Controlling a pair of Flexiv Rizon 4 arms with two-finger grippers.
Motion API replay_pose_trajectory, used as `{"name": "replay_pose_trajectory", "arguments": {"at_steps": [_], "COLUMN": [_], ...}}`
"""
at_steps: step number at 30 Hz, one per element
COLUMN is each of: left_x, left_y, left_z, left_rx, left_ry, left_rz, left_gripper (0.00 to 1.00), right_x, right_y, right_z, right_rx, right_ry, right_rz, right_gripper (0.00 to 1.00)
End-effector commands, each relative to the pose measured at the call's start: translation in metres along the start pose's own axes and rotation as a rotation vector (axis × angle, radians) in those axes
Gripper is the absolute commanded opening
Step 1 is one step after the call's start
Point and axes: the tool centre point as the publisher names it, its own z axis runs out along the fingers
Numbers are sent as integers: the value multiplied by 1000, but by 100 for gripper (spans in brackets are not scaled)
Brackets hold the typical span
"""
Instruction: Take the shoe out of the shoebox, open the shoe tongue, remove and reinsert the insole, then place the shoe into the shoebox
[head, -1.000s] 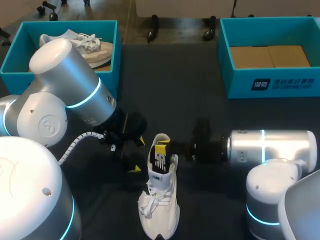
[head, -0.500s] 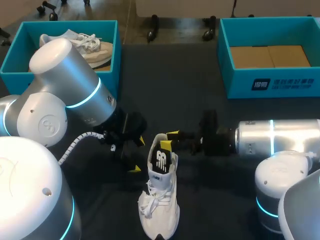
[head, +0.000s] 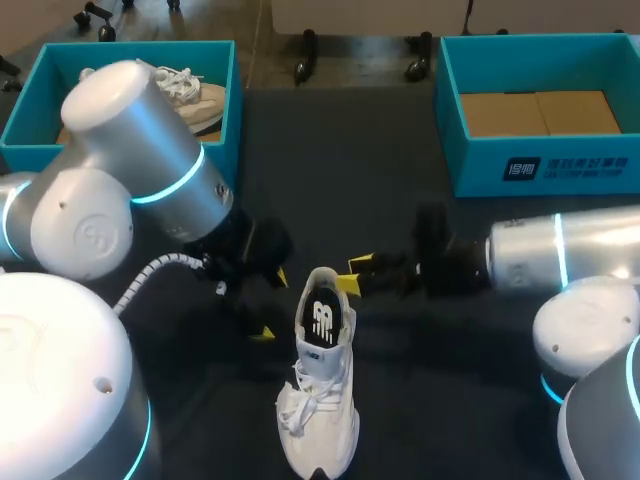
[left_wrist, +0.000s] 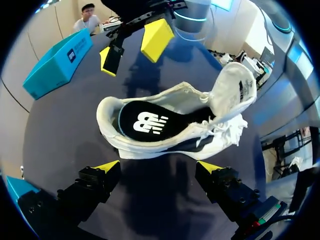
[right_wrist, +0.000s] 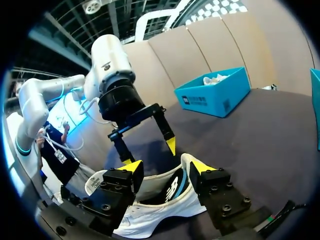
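White shoe (head: 318, 385) sole-down on table (head: 340, 170), tongue laid open, black insole (left_wrist: 145, 120) seated inside. Probably light and soft-sided; best taken at the stiffer heel rim. Left pincer (head: 272, 307) and right pincer (head: 350, 274) beside heel, both spread apart, empty.

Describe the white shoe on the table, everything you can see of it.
The shoe is a white, fabric-looking sneaker standing upright on its sole on the dark table, toe toward the robot. Its tongue is pulled open toward the toe above the white laces, baring a black insole with a white logo inside. Nothing touches it: the left gripper and right gripper are open near its heel end.
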Motion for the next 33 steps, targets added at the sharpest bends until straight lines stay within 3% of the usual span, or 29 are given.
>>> {"name": "replay_pose_trajectory", "arguments": {"at_steps": [1, 6, 13, 17, 31, 33], "left_x": [3, 6, 10, 9, 3, 2], "left_y": [6, 21, 46, 63, 110, 114], "left_z": [-28, -43, -59, -70, -110, -118], "left_rx": [-22, -63, -57, -51, -44, -41], "left_ry": [11, 29, 42, 38, 59, 53], "left_rz": [4, 0, -21, -50, -92, -98], "left_gripper": [100, 100, 100, 100, 100, 100], "right_x": [-6, -11, -17, -24, -32, -30], "right_y": [10, 14, 19, 22, 44, 48], "right_z": [-7, -9, -11, -14, -21, -23], "right_rx": [210, 313, 456, 532, 657, 664], "right_ry": [21, 41, -11, -48, -219, -239], "right_rz": [8, 26, 67, 103, 165, 170], "right_gripper": [60, 62, 67, 76, 71, 74]}}
